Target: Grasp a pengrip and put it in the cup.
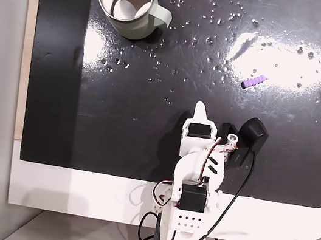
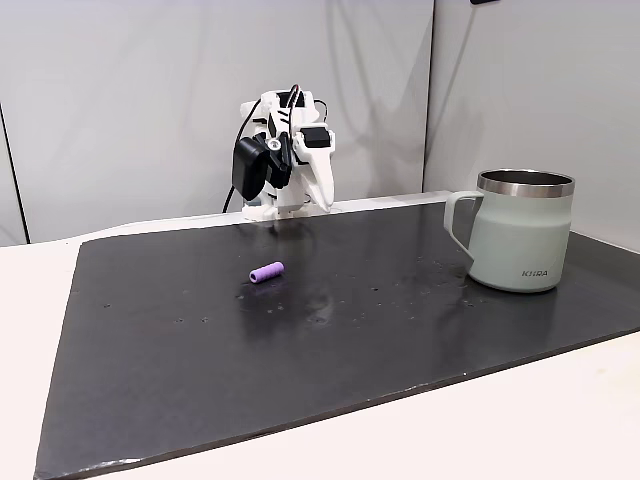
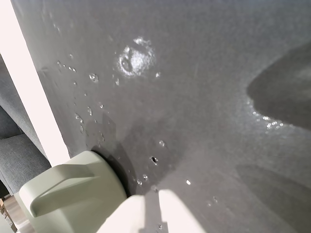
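end effector (image 1: 201, 109): folded near base, opening cannot be told, nothing held | pengrip (image 1: 252, 82): lain at its 1 o'clock, apart | cup (image 1: 128, 2): upright at 11 o'clock on dark surface (image 1: 147, 124)

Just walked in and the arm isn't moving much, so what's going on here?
A white robot arm sits folded at the edge of a black mat, its gripper holding nothing; whether it is open is hard to tell. A tiny light-purple ribbed pengrip lies untouched on the mat, apart from the arm. The pale grey-green steel mug stands upright in the far corner, seemingly empty. Nothing has been grasped yet.
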Controlling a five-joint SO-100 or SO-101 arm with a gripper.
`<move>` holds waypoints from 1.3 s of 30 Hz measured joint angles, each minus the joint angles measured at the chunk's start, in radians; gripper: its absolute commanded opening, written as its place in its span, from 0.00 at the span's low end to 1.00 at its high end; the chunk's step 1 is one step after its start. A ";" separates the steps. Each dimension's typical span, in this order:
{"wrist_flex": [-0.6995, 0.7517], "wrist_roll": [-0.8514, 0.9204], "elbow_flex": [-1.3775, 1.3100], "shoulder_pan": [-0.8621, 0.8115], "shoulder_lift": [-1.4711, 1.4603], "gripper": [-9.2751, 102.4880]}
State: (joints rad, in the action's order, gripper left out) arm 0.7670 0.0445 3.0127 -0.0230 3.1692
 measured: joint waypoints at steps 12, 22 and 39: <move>0.000 -0.006 0.000 0.026 0.000 0.08; 0.061 0.037 -0.103 -0.005 -0.025 0.08; 0.423 0.225 -0.979 -0.138 -0.673 0.08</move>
State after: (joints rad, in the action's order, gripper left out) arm 1.1904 0.2700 2.0341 -0.1611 2.4958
